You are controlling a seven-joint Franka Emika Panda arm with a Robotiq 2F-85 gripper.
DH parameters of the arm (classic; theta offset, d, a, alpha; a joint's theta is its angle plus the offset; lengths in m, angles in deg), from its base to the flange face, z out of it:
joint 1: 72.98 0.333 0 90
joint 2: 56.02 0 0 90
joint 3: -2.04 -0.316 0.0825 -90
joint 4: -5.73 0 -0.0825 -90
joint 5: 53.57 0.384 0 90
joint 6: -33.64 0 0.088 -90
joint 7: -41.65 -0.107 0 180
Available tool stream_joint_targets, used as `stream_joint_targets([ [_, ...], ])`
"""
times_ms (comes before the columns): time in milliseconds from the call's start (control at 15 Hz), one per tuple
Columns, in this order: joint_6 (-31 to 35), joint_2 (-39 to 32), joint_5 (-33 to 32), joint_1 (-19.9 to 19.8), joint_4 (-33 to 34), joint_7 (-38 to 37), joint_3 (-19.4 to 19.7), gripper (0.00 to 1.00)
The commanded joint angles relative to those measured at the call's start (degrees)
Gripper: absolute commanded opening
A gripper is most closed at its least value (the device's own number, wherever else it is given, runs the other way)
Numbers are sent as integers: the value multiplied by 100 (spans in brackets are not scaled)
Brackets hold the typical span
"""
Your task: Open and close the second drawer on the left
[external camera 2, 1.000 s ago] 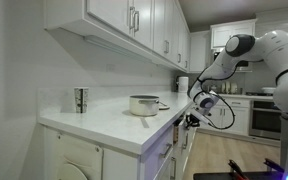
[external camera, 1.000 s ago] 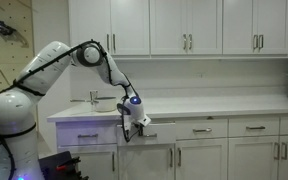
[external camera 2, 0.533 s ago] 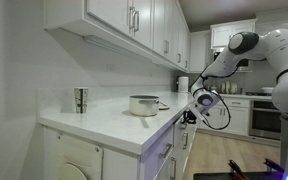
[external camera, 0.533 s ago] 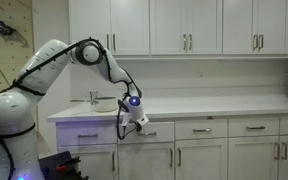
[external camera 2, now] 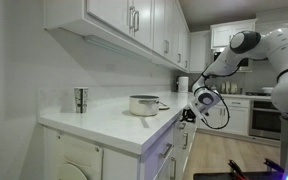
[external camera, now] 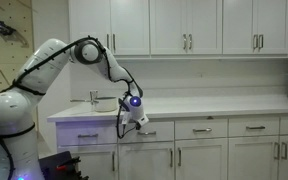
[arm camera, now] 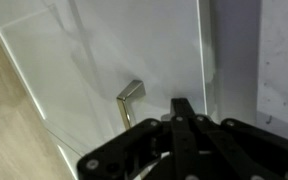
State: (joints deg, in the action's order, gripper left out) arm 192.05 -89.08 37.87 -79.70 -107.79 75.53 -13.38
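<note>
Gripper [arm camera: 181, 106] with fingers pressed together, at the second drawer [external camera: 160, 131] front, silver handle [arm camera: 131, 100] nearby

Robot arm [external camera 2: 246, 45], end effector [external camera 2: 188, 116] seemingly at front edge of countertop [external camera 2: 102, 123], steel pot [external camera 2: 144, 104] on it

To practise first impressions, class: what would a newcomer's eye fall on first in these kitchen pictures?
First, the big white robot arm stretching across an exterior view, its shut gripper at the front of the second drawer, just under the countertop. Next, the steel pot on that countertop, with a metal cup nearer the wall.
</note>
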Motion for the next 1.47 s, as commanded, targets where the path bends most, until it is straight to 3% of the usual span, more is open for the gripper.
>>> stream_joint_targets([
  [0, -339, 161, 130, -73, 55, -267, -145, 0],
  [200, -368, 158, 136, -70, 70, -252, -143, 0],
  [267, -359, 156, 93, -57, 72, -274, -133, 18],
  [600, 404, 144, -490, 183, 98, -328, 88, 53],
  [867, 1496, 286, -1986, 611, -32, -1396, 634, 87],
  [1000, 1730, 383, -2995, 976, -225, -2242, 1304, 100],
  [1400, 1196, 436, -6301, 2252, -674, -4946, 4292, 100],
])
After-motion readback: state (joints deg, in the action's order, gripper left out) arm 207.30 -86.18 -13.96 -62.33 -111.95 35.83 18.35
